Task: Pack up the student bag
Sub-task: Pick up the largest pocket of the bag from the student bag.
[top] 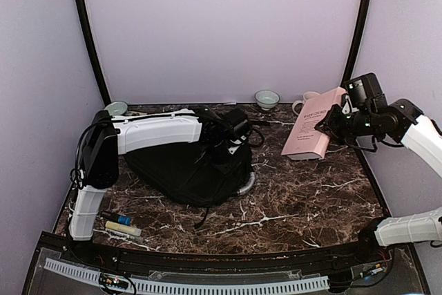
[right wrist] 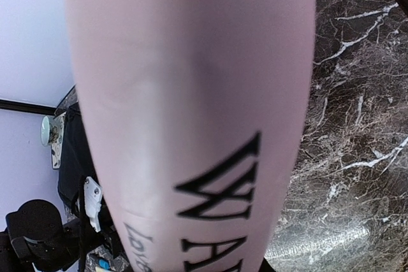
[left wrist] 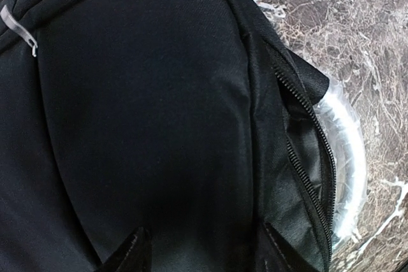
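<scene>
The student bag [top: 186, 167] is a black fabric mound at the table's left centre, its grey curved handle [top: 245, 184] on the marble. My left gripper [top: 233, 141] is at the bag's top right. In the left wrist view, black bag fabric [left wrist: 146, 106] bulges between the two fingertips [left wrist: 131, 250], with an open zip [left wrist: 306, 132] and the handle [left wrist: 347, 157] to the right. My right gripper [top: 326, 128] is shut on a pink book [top: 314, 126] held tilted above the table's right back. The book's spine [right wrist: 191, 113] fills the right wrist view and hides the fingers.
A teal bowl [top: 116, 108] sits at the back left, a small bowl [top: 266, 98] at the back centre, and a white mug [top: 304, 101] behind the book. Pens and a marker [top: 121, 224] lie at the front left by the left arm's base.
</scene>
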